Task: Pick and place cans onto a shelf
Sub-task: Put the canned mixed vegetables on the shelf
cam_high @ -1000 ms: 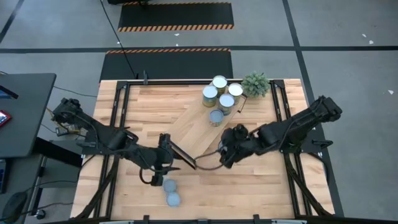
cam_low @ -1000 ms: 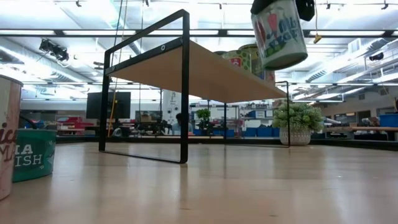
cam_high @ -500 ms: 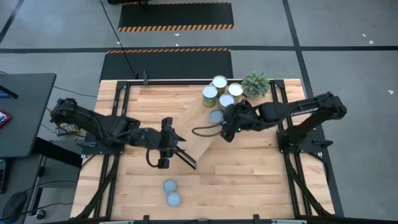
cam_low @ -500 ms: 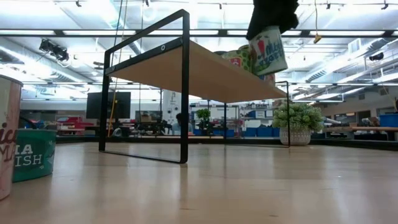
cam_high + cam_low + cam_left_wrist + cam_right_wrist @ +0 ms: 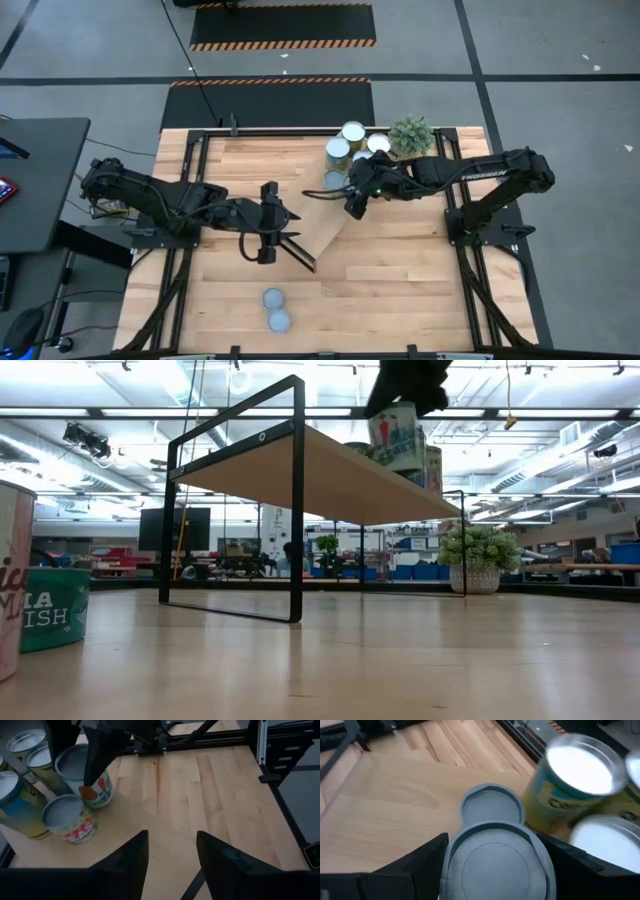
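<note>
Mostly hidden: the held can (image 5: 398, 432) is blocked from above by the right arm, and in the low view the right gripper (image 5: 410, 382) is cut off at the top.
Right gripper: fingers closed on that can's sides, grey lid (image 5: 497, 862) filling the gap between the two fingers (image 5: 427, 857).
Can's place: over the shelf (image 5: 318, 215), just beside the group of cans (image 5: 352, 140) standing at its far end near the potted plant (image 5: 411, 134).
Left gripper (image 5: 171, 857): fingers parted, nothing between them, over the shelf's near end.
From above and in the low view: two more cans (image 5: 274, 309) on the tabletop (image 5: 400, 290), well apart from the shelf.
Only from the left wrist: the held can (image 5: 87, 780) touching a red-labelled neighbour (image 5: 70, 819).
</note>
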`<action>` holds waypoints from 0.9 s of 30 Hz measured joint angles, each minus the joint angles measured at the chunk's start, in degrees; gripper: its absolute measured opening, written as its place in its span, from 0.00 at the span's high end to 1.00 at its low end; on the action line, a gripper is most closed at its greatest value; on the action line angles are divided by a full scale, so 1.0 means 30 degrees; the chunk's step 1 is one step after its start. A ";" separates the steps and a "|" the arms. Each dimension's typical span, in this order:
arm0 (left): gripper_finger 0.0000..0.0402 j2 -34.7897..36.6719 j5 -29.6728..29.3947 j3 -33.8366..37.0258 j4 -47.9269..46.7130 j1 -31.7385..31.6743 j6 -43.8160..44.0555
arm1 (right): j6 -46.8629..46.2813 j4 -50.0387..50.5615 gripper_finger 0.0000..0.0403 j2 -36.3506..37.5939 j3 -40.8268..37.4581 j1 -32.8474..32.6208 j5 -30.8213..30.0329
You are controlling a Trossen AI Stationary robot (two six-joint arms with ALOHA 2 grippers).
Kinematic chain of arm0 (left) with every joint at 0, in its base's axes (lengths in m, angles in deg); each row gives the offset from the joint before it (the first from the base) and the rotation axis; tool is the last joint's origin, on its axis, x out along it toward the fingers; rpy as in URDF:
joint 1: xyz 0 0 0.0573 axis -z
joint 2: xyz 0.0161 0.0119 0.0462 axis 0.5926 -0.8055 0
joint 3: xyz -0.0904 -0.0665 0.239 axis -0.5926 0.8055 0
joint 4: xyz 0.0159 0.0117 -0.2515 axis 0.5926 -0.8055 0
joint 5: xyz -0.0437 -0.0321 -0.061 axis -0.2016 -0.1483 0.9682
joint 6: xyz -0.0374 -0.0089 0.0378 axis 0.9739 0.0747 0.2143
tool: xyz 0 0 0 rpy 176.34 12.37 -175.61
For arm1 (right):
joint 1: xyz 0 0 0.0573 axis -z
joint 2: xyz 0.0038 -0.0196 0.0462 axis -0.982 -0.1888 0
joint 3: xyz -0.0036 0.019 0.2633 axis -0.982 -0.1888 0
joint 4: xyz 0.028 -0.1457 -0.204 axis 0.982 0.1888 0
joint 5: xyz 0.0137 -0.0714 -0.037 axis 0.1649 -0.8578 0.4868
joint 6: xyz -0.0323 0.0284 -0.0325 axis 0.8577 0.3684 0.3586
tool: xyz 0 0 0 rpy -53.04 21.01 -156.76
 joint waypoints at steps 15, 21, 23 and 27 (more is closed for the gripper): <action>0.57 -0.0001 -0.0003 -0.0425 -0.1261 0.0000 0.0306 | 0.1644 -0.3227 0.27 -0.1611 -0.0051 0.0783 0.0474; 0.57 0.0029 -0.0010 -0.0831 -0.1484 0.0000 0.0204 | 0.1677 -0.3172 0.27 -0.1597 -0.0051 0.1112 0.0609; 0.57 0.0029 -0.0003 -0.0831 -0.1744 0.0000 0.0203 | 0.1646 -0.3154 0.27 -0.1597 -0.0051 0.1100 0.0718; 0.57 0.0029 -0.0003 -0.0833 -0.2109 0.0004 0.0214 | 0.1599 -0.2575 0.27 -0.1597 0.0240 0.0828 0.0765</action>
